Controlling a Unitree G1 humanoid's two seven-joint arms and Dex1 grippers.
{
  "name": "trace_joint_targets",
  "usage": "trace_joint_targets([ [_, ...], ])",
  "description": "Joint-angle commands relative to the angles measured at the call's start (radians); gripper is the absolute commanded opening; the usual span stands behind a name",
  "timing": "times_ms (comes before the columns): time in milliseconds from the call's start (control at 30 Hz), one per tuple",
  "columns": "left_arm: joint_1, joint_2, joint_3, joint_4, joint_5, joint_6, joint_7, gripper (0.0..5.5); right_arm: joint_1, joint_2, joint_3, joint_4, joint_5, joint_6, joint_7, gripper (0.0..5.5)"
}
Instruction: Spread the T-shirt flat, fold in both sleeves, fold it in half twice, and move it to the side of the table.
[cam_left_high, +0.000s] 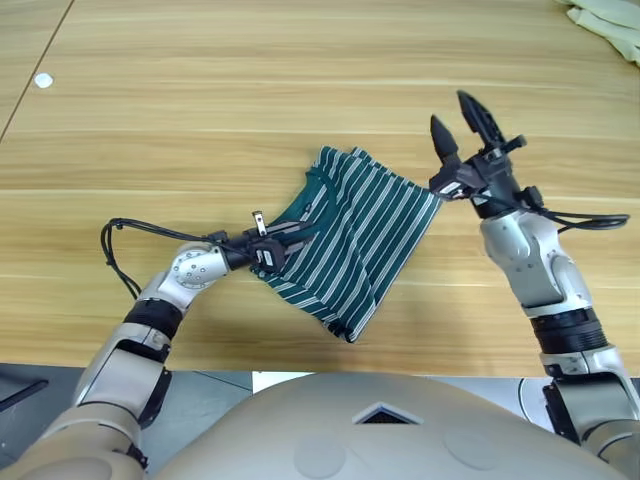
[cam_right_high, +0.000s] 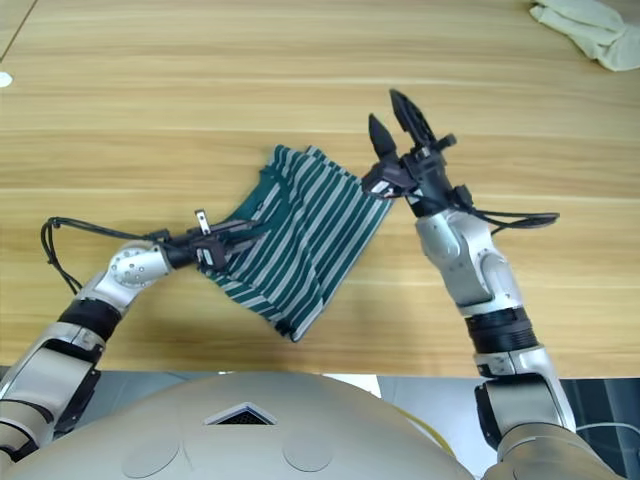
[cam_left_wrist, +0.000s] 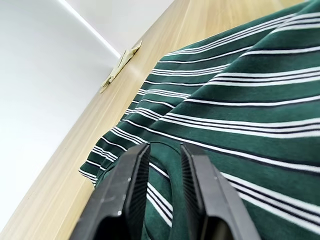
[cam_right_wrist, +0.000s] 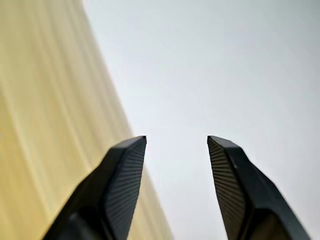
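Left eye view, far left of bench (cam_left_high: 300, 60): small white round thing (cam_left_high: 42, 80) lying on the wood, well apart from everything else. Can't tell what it is.
Left arm cable (cam_left_high: 112, 250): black loop hanging off my left forearm, over the bench near its front edge.
Left pincer (cam_left_high: 290, 238): low over the bench, clamped onto the left edge of the T-shirt. In the left wrist view both fingers (cam_left_wrist: 131, 185) are drawn nearly together with green fabric pinched in the narrow gap.
T-shirt (cam_left_high: 355, 240): dark green with thin white stripes, mid-bench between my two arms. Not flat: bunched and doubled over, roughly a diamond, one corner towards the front edge of the bench, another towards my right wrist. Rumpled folds at the far corner.
Right pincer (cam_left_high: 447, 107): raised above the bench just beside the shirt's right corner, tips aimed up and away from me. Fingers (cam_right_wrist: 120, 180) spread wide, nothing between them. Whether my wrist touches the shirt corner, I can't tell.
Far right corner of bench: pale crumpled cloth (cam_left_high: 610, 25), well apart from the T-shirt.
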Motion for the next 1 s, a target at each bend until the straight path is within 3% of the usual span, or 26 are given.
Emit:
trace_joint_targets([
  [33,0.071,-0.019,-0.070,0.058,0.074,0.069,-0.047,1.13,-0.013,0.046,0.066,0.020,-0.028,0.006,0.049,2.25],
  [200,0.061,-0.033,-0.080,0.062,0.078,0.078,-0.046,1.13,-0.019,0.097,0.177,0.295,-0.086,0.016,0.039,2.25],
  [367,0.056,-0.032,-0.090,0.069,0.079,0.089,-0.046,1.13,0.019,0.095,0.191,0.332,-0.073,0.017,0.054,2.25],
  [733,0.100,0.008,-0.098,0.075,0.081,0.118,-0.045,1.13,0.204,-0.008,0.030,0.186,-0.003,0.103,0.086,2.25],
  [1000,0.101,-0.013,-0.108,0.066,0.084,0.123,-0.037,1.13,0.189,-0.003,0.049,0.194,-0.030,0.124,0.103,2.25],
])
